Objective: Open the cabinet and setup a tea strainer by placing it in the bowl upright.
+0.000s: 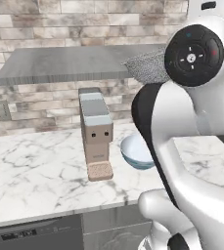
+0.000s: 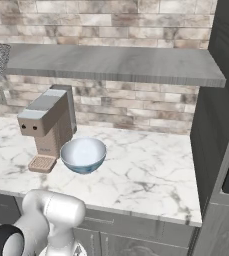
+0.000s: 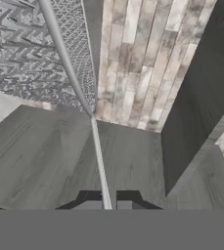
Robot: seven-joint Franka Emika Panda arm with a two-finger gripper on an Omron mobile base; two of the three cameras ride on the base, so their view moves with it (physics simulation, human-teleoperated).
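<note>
The gripper (image 3: pixel 106 205) is pinching the tea strainer's slim handle between nearly closed fingertips (image 3: pixel 89 204), carrying the tea strainer (image 3: pixel 30 49) aloft at shelf (image 2: pixel 116 65) height. The mesh basket is hanging just beyond the fingertips. Well below the gripper, the bowl (image 2: pixel 83 154) is sitting on the counter (image 2: pixel 146 175), beside the coffee machine (image 2: pixel 47 125).

Silver-grey criss-cross mesh on the tea strainer (image 1: pixel 145 67). Pale blue inside, darker blue outside on the bowl (image 2: pixel 83 154). White with grey veins on the table (image 2: pixel 146 175). Tan and grey on the coffee machine (image 1: pixel 96 132). Brown and cream bricks on the wall (image 2: pixel 111 17). Grey wood grain on the shelf (image 2: pixel 116 64).
</note>
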